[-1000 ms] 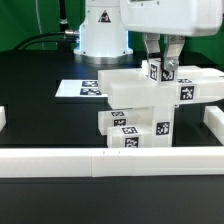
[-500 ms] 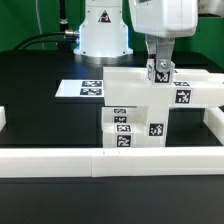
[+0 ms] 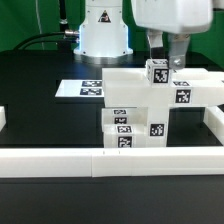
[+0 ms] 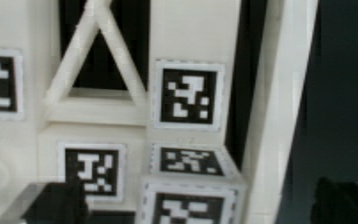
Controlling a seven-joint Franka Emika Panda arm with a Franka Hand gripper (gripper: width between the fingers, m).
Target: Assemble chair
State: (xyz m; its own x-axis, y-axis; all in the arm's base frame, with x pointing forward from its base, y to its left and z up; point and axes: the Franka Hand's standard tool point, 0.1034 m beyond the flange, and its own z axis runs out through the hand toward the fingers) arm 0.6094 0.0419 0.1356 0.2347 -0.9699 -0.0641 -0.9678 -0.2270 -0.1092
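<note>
I'm looking at a robotics lab bench: a black desk [image 3: 40, 85] fenced by plain white border rails [image 3: 60, 160], with the arm's white base [image 3: 103, 30] bolted at the back. A marker board [image 3: 85, 88] lies flat, and cables [image 3: 45, 40] trail behind.

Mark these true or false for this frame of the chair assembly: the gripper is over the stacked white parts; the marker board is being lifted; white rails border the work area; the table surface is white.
1. The gripper is over the stacked chair parts. True.
2. The marker board is being lifted. False: it lies flat on the table, apart from the gripper.
3. White border rails edge the work area. True.
4. The table is white. False: it is black.
</note>
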